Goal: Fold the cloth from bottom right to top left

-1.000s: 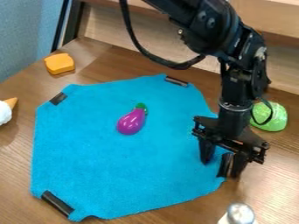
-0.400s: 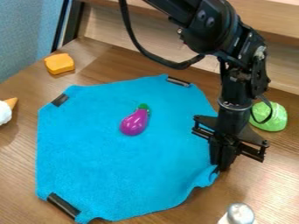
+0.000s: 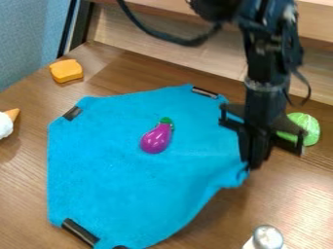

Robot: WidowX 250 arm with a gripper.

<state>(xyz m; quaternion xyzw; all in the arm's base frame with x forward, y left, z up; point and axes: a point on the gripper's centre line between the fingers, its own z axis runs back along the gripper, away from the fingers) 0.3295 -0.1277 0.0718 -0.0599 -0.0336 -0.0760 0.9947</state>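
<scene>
Blue fabric cloth (image 3: 130, 180) lies mostly flat on the brown wooden table (image 3: 23, 194). Black two-finger gripper (image 3: 252, 167) is closed on the cloth's lower-right edge. Grasp appears complete; the fold toward top left remains.

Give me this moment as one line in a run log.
hand: closed on the picture-right edge of the cloth | fold: not yet made, cloth mostly spread out | toy eggplant: lying on cloth

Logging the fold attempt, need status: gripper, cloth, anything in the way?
Gripper shut on cloth's right-hand corner. Cloth mostly spread, not folded over yet. Eggplant on top, likely in the fold's way.
</scene>
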